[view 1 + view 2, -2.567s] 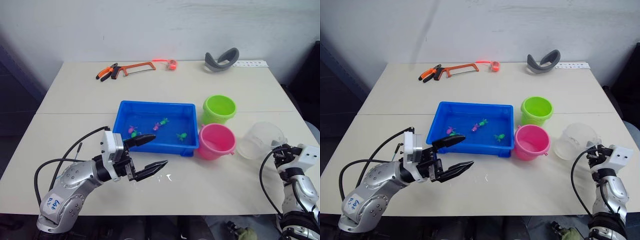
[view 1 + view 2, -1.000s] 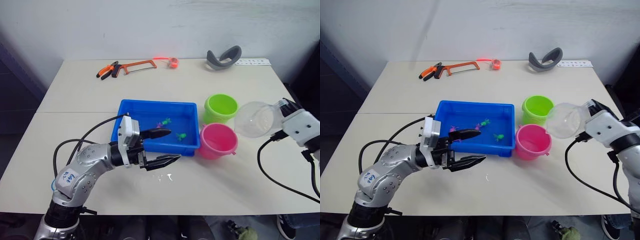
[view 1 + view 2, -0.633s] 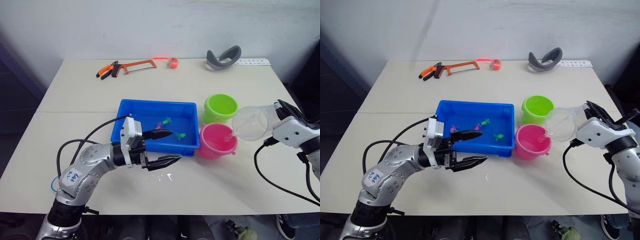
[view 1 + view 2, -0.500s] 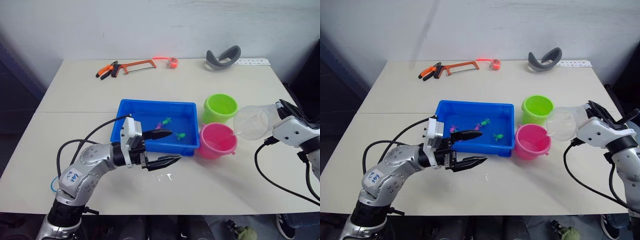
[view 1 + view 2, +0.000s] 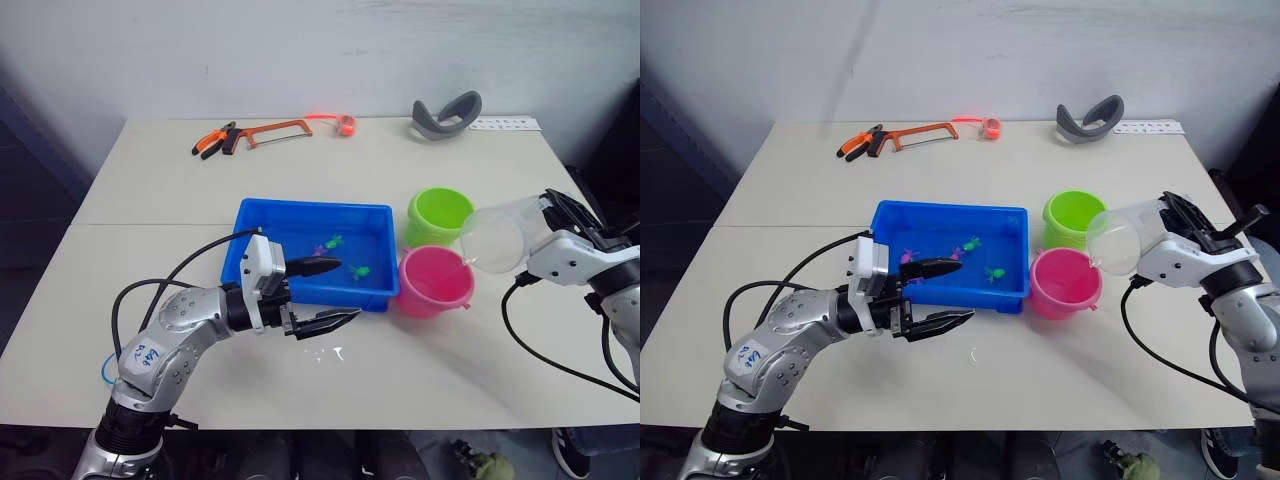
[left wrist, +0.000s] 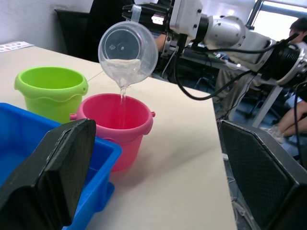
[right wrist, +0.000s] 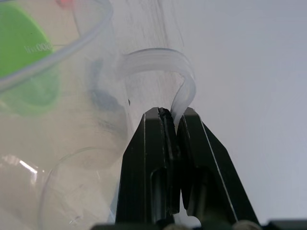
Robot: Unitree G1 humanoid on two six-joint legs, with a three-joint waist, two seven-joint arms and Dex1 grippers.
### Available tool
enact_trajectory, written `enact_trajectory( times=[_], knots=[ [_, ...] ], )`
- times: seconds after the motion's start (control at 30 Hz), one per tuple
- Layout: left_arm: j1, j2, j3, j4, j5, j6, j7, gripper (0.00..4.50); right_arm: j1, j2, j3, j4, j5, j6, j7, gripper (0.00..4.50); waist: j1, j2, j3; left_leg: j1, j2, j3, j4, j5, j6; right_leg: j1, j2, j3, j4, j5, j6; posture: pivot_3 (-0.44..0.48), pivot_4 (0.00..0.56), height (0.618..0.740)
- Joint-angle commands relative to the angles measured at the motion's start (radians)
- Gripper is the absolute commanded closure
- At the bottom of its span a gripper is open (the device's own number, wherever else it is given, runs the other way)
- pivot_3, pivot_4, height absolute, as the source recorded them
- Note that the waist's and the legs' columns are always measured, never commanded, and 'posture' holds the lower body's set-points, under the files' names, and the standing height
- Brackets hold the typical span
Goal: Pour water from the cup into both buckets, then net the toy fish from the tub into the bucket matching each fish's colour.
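The clear cup (image 5: 497,237) hangs tilted over the pink bucket (image 5: 436,280), and a thin stream of water runs from its lip into that bucket (image 6: 120,129). My right gripper (image 7: 173,115) is shut on the cup's handle. The lime green bucket (image 5: 439,215) stands just behind the pink one. The blue tub (image 5: 250,222) holds water and small toy fish, among them a green one (image 5: 361,270) and a pink-and-green pair (image 5: 324,245). My left gripper (image 5: 350,290) is open and empty at the tub's front left part.
A hacksaw (image 5: 275,131), orange-handled pliers (image 5: 213,145), a small red object (image 5: 345,125) and a grey curved piece (image 5: 445,115) lie along the table's far edge. A few water drops (image 5: 330,352) sit in front of the tub.
My right gripper lifted the cup from the table's right side, carried it over the pink bucket and tipped it. My left gripper moved slightly right along the tub's front side, then held still.
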Motion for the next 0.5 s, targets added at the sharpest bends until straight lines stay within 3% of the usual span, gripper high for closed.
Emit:
enact_trajectory(
  times=[0.03,0.5],
  knots=[
    [-0.014,-0.006,-0.005,-0.002,0.023,-0.028,0.000,0.00,-0.017,-0.024,-0.007,-0.020,-0.009,-0.023,-0.025,4.48,0.000,0.000,0.000,0.000,0.000,0.000,0.000,0.000,0.000,0.000,0.000,0.000,0.000,0.000,0.000,0.000,0.150,0.740],
    [-0.010,-0.025,-0.009,-0.002,0.042,-0.033,-0.008,0.00,-0.026,-0.048,-0.002,-0.009,-0.068,-0.064,-0.078,4.48,0.000,0.000,0.000,0.000,0.000,0.000,0.000,0.000,0.000,0.000,0.000,0.000,0.000,0.000,0.000,0.000,0.150,0.740]
  ],
)
